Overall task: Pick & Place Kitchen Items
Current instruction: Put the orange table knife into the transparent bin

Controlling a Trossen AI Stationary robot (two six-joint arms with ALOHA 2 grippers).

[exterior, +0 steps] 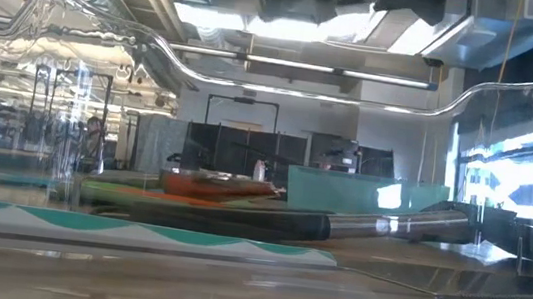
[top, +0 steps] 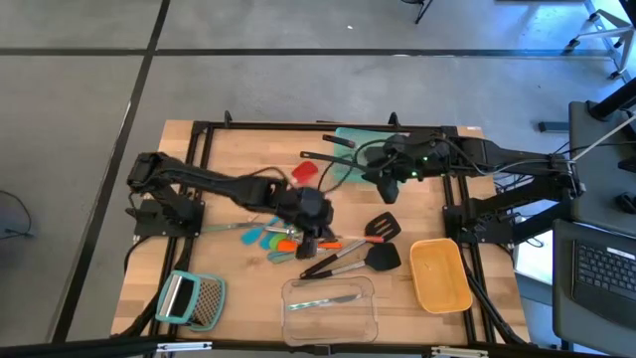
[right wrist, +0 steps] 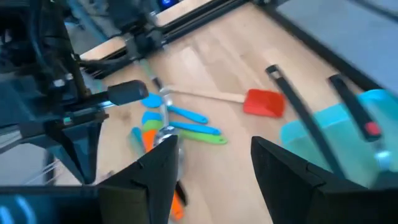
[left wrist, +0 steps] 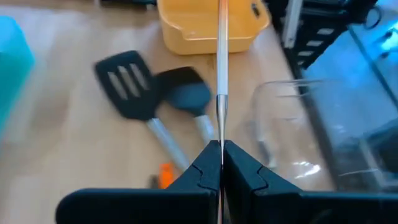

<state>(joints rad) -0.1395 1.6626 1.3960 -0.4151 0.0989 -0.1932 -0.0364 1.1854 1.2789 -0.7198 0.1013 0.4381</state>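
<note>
My left gripper (top: 323, 237) hovers over the table's middle, shut on a slim steel utensil (left wrist: 221, 68) that I see edge-on in the left wrist view. Beyond it two black spatulas, one slotted and one solid, lie flat on the wood. Teal, orange and green tools (right wrist: 180, 127) and a wooden-handled red spatula (right wrist: 264, 102) lie left of the gripper. My right gripper (right wrist: 214, 180) is open above the far right part of the table (top: 388, 187), with nothing between its fingers. My left gripper pinches the steel utensil's near end (left wrist: 221, 149) between its two fingertips. The fingers slant down toward the table's near right, and the utensil runs straight on from them, along their line. Its far end passes out of the wrist picture over the yellow container.
A yellow container (top: 440, 273) stands at the near right. Beside it is a clear container (top: 328, 303) with a silver piece inside. A teal container (top: 348, 149) sits at the far middle, and a flat grater with a teal handle (top: 189, 298) lies at the near left.
</note>
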